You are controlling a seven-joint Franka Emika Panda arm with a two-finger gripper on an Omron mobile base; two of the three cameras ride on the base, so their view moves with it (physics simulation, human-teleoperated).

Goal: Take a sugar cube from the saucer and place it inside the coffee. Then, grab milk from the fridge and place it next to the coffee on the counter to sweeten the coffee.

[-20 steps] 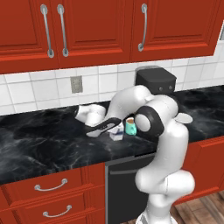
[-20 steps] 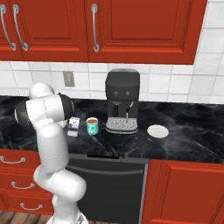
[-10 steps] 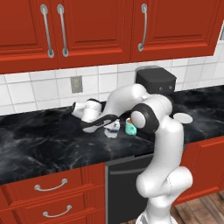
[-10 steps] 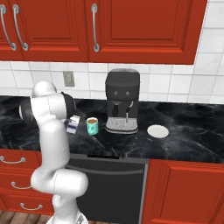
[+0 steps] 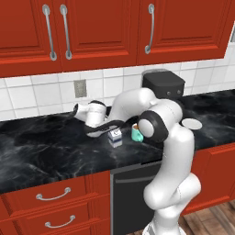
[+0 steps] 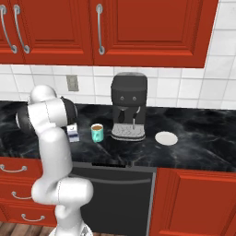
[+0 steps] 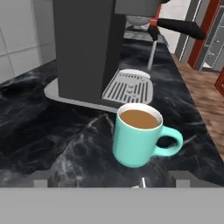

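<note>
I judge that I am at the very end of the task. The milk (image 5: 115, 136) stands upright on the counter (image 5: 46, 151), just beside the coffee (image 5: 136, 132), on the side away from the coffee machine (image 5: 164, 88). In the right base view I see the same: the carton (image 6: 72, 132) near the teal mug (image 6: 97, 132), the two close but apart.

The claw (image 5: 102, 130) is low over the counter, at the carton's far side from the mug. From the hand view its two finger tips (image 7: 41, 179) stand wide apart at the bottom edge, and nothing is gripped between them, so I take it as open and holding nothing. The tip of the carton's top shows faintly between them, I think, but it is too small to be sure.

The sugar cube I cannot find; the brown liquid in the mug (image 7: 136, 141) shows nothing on its surface. The saucer (image 6: 166, 138) lies beyond the coffee machine, well apart from the mug, and looks bare.

The next move, in my opinion, calls only for pulling the hand back from the carton without knocking it or the mug.

About writing: the carton has blue markings, but I cannot read any word. The coffee machine shows no brand that I can read.
</note>
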